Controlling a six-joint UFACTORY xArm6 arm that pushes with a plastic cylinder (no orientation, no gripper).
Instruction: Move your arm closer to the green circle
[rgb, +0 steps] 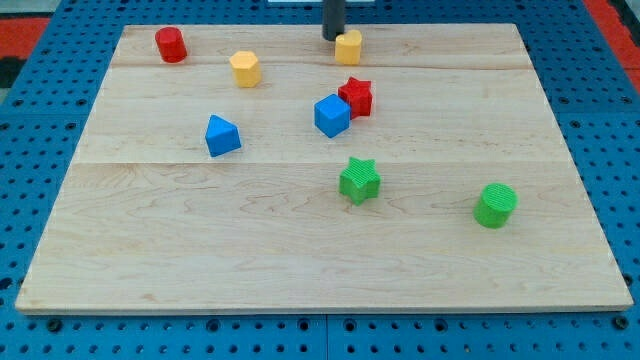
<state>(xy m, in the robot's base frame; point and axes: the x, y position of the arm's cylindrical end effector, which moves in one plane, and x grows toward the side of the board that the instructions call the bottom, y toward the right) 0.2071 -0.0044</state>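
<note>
The green circle is a short green cylinder on the wooden board at the view's right, toward the bottom. My tip is at the view's top centre, touching or just left of a yellow block. The tip is far from the green circle, up and to the left of it. A green star lies between them, near the board's middle.
A red star and a blue cube sit together below my tip. A blue block is left of centre. A yellow hexagon and a red cylinder stand at the top left.
</note>
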